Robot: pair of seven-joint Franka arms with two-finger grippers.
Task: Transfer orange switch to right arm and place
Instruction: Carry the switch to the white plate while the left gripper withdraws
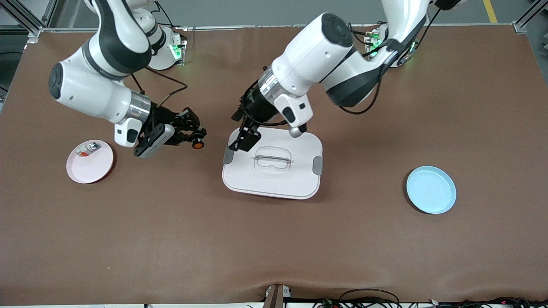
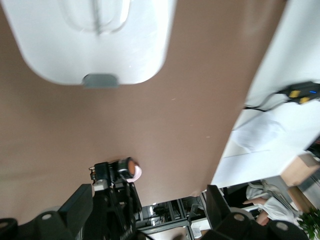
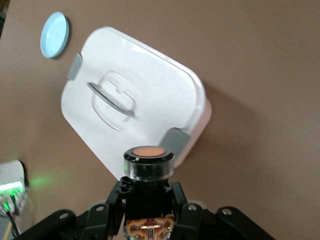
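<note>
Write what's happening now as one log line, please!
right tool: shut on orange switch, over table | left tool: open, over white box lid | pink plate: awaiting switch

I can read no text, label, brand name, number or sign anywhere in my three feeds. There is a faint dark marking on the black band of the white right arm at the upper left of the front view, but I cannot make out its letters. The small coloured tags on the cable at the right edge of the left wrist view carry nothing I can read.
</note>
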